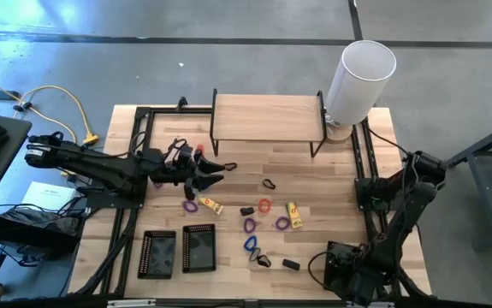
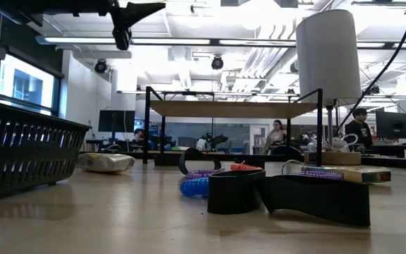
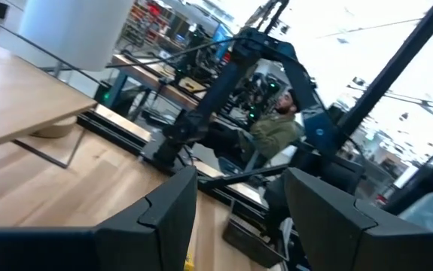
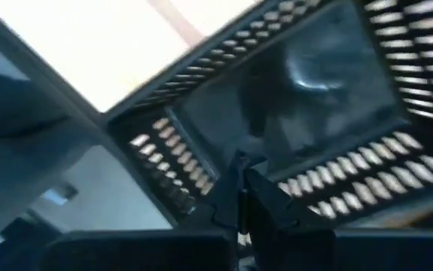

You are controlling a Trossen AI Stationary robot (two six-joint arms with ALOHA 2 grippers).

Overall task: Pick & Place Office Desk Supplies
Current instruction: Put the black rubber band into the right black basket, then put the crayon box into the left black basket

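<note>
The office desk supplies lie loose on the wooden table: purple loops [image 1: 190,205] [image 1: 281,224], an orange loop [image 1: 265,205], a blue loop [image 1: 250,245], yellow packets [image 1: 211,204] [image 1: 293,214] and black clips [image 1: 247,210] [image 1: 290,264]. My left gripper [image 1: 222,172] [image 3: 240,181] hangs open above the table, left of the supplies, pointing roughly level with nothing between its fingers. My right gripper [image 1: 346,267] [image 4: 242,207] is at the near right, pointing down, shut, over a black mesh tray [image 4: 367,188]. The tray's rim shows between its fingers.
A wooden shelf [image 1: 267,118] on black legs stands at the far side, with a tall white cylinder [image 1: 361,77] at its right end. Two black mesh trays [image 1: 158,254] [image 1: 198,248] sit at the near left. Black rails run along both table sides.
</note>
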